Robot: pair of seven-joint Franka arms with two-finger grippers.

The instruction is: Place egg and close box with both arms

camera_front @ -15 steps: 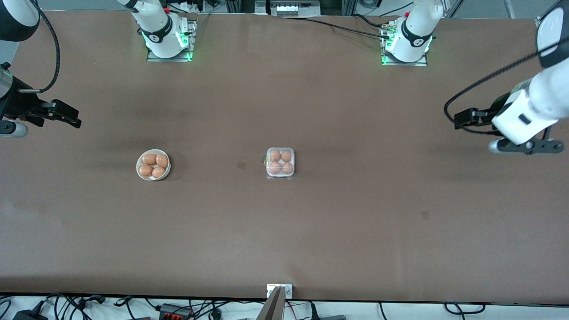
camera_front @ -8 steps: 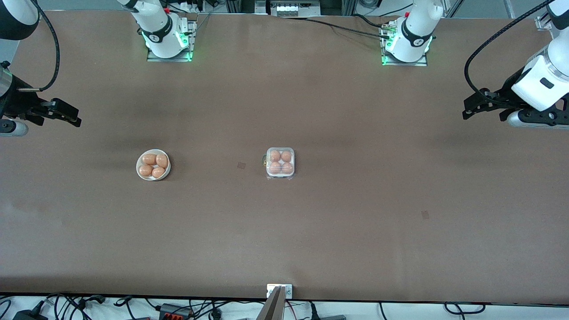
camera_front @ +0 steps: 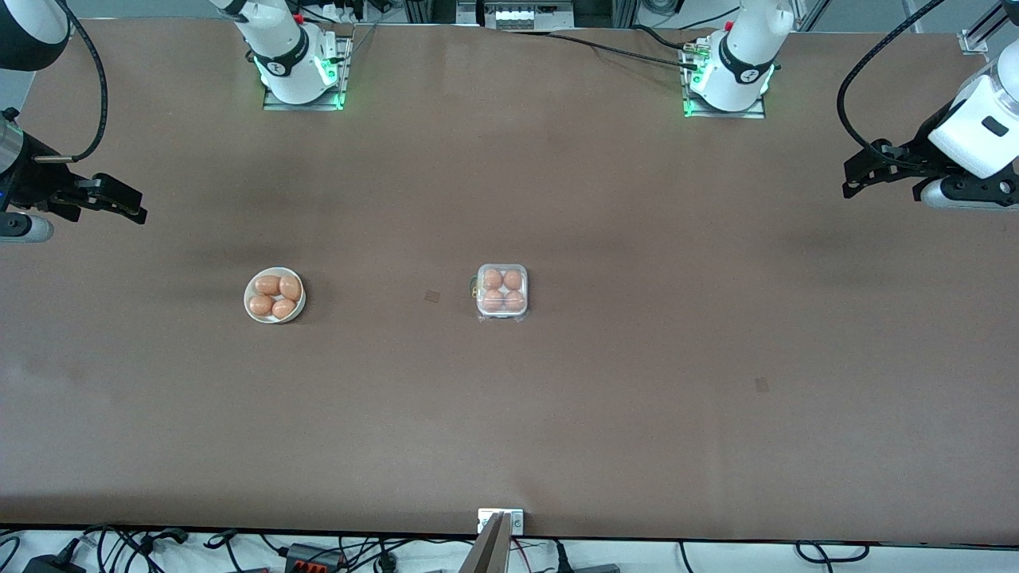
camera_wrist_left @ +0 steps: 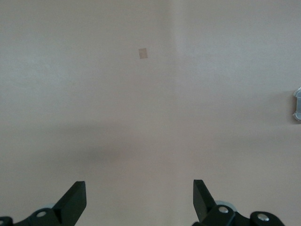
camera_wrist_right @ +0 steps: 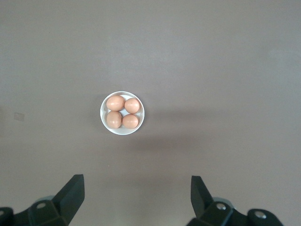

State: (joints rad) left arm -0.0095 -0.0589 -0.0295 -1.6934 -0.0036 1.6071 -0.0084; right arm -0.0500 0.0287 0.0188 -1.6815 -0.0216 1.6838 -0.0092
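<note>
The box [camera_front: 502,268], a small clear-plastic carton, sits mid-table with its lid down over several orange-brown eggs [camera_front: 493,279]. Its edge shows in the left wrist view [camera_wrist_left: 297,104]. Several more eggs [camera_front: 267,285] lie in a round white bowl [camera_front: 296,312] toward the right arm's end; the right wrist view shows them [camera_wrist_right: 115,102] in the bowl [camera_wrist_right: 122,132]. My right gripper [camera_front: 137,213] is open and empty, up over the table's edge at its own end [camera_wrist_right: 136,193]. My left gripper [camera_front: 853,179] is open and empty, over the table's other end [camera_wrist_left: 138,197].
Two small square tape marks lie on the brown table: one beside the box [camera_front: 432,296], one nearer the front camera toward the left arm's end [camera_front: 762,384]. The latter shows in the left wrist view [camera_wrist_left: 143,53]. Both arm bases stand along the table's edge.
My left arm has drawn back toward its end of the table and toward the bases' side. The right arm has hardly moved. Box and bowl are unchanged.
</note>
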